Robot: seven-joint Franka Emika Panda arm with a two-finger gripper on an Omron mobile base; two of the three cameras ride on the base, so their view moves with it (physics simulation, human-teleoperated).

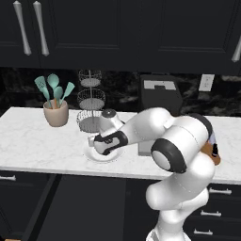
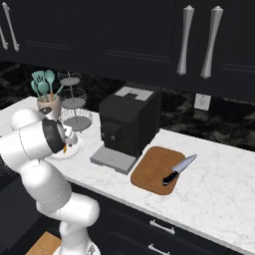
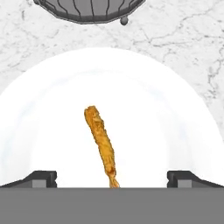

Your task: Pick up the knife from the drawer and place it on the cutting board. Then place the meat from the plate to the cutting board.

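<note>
Nearest the camera in the hand view, the gripper [image 3: 112, 177] hangs over the plate [image 3: 183, 118] with its jaws spread wide and empty, one finger tip at each side of the meat [image 3: 101, 142]. The meat, a thin orange-brown strip, lies near the middle of the plate, its lower end running down between the finger tips. Beyond the plate's far rim stands the foot of the wire basket [image 3: 89, 11] on the marble counter [image 3: 175, 39].

In the left base view the plate [image 1: 94, 156] rests on the counter just in front of the wire basket, beneath the gripper [image 1: 95, 141]. In the right base view the knife [image 2: 178, 170] already lies on the cutting board [image 2: 152, 172], blade tip overhanging the far edge, to the right of the coffee machine [image 2: 127, 124] and well apart from the plate.

Risk: the strip is slender and lies flat, so the jaws closing too high would likely miss it, while closing off-centre could push it across the smooth plate or tip it out on the way to the board.

Hidden: the arm's bulk covers most of the plate in the right base view, and the height of the finger tips above the plate cannot be judged.
</note>
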